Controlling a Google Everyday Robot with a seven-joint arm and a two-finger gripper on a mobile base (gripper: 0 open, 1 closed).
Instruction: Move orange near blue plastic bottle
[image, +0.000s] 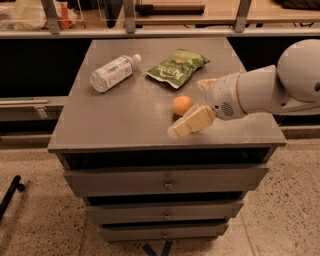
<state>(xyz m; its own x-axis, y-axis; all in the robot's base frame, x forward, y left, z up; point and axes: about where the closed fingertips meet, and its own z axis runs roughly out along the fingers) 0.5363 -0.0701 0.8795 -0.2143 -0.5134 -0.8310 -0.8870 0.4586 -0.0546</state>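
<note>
The orange (182, 105) lies on the grey cabinet top (125, 120), right of centre. The blue plastic bottle (113, 73) lies on its side at the back left, white cap pointing right, well apart from the orange. My gripper (188, 108) reaches in from the right, open and low over the top. One cream finger (192, 123) lies in front of the orange. The other finger (205, 83) is behind and to the right of it. The orange sits just left of the gap between them, not gripped.
A green crinkled snack bag (177, 66) lies at the back, just behind the orange and right of the bottle. The cabinet has drawers (167, 180) below its front edge. A shelf rail (150, 31) runs behind it.
</note>
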